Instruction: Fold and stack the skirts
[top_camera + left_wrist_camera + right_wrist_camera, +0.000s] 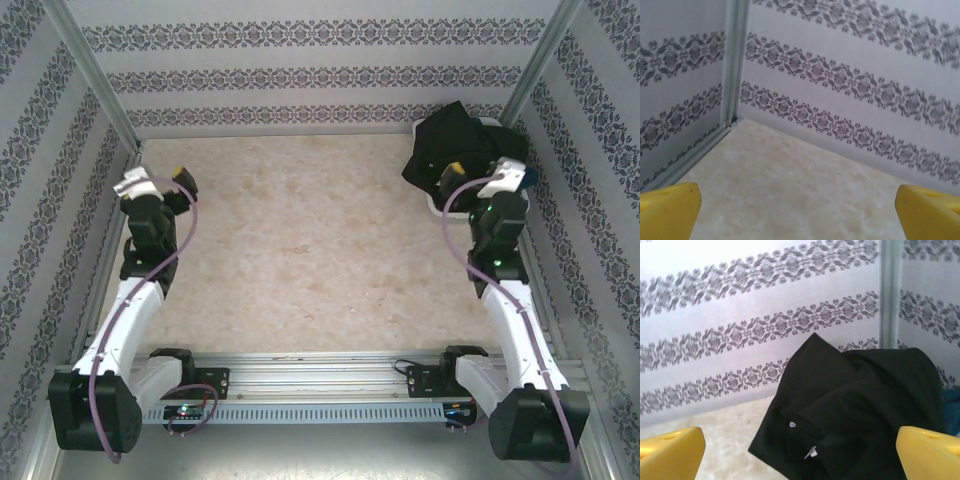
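A black skirt (452,143) lies crumpled on top of a heap in the far right corner of the table. In the right wrist view the black skirt (855,400) shows a small button and a white tag. A bit of blue cloth (951,410) peeks out at its right side. My right gripper (480,172) hovers at the near edge of the heap. Its jaws (800,460) are open, yellow fingertips (670,452) wide apart, with nothing held. My left gripper (157,178) is near the far left corner, also open (799,220) over bare table.
A white basket rim (433,203) shows under the heap. Patterned walls (320,75) enclose the table on three sides, with metal corner posts (735,60). The marble tabletop (300,250) stretches between the arms.
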Robot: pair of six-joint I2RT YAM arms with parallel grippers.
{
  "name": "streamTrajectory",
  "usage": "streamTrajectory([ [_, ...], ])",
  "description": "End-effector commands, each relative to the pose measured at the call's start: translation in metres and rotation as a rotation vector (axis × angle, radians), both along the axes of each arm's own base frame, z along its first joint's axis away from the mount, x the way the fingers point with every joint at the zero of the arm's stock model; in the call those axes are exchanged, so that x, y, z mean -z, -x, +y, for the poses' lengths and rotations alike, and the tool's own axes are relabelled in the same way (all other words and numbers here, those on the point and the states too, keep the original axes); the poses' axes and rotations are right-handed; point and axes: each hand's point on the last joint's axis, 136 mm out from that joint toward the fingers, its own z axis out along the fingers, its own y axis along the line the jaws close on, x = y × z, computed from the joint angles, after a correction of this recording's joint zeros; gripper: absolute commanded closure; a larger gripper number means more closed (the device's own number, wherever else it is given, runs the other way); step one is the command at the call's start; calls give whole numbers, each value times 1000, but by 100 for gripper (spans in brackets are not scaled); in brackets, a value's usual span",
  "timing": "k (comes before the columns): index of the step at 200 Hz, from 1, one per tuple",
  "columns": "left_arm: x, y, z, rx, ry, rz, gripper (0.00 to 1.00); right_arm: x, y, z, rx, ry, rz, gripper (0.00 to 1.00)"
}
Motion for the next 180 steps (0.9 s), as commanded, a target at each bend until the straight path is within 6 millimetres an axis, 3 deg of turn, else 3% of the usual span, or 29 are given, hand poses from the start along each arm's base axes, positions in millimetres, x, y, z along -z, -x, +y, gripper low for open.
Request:
streamTrajectory([
  [1, 56, 13, 6, -108, 171, 281, 0, 61, -7, -21, 67, -262, 285, 2],
  [37, 53, -4, -9, -33, 252, 296, 0, 96, -52, -41, 109, -288, 536, 2],
  [62, 55, -11, -14, 2, 276, 297, 0, 118, -84, -63, 177, -292, 611, 2],
  [75, 59, -14, -17, 21, 288, 302, 0, 134, -105, -61, 146, -323, 639, 3],
  [90, 63, -16, -18, 31, 302, 309, 0, 145, -129, -56, 98, -360, 652, 15],
  [98, 63, -16, -19, 41, 307, 309, 0, 144, -138, -55, 86, -364, 659, 35],
  [109, 61, -17, -20, 52, 307, 307, 0, 126, -149, -43, 34, -374, 647, 68],
  [114, 59, -17, -20, 58, 300, 306, 0, 116, -152, -35, 6, -373, 632, 79],
  [129, 54, -18, -23, 84, 277, 312, 0, 64, -156, 5, -107, -327, 543, 99],
  [155, 48, -19, -24, 97, 264, 343, 0, -23, -141, 100, -330, -239, 412, 100],
  [180, 38, -24, -28, 123, 272, 350, 0, -76, -115, 198, -567, -210, 328, 100],
])
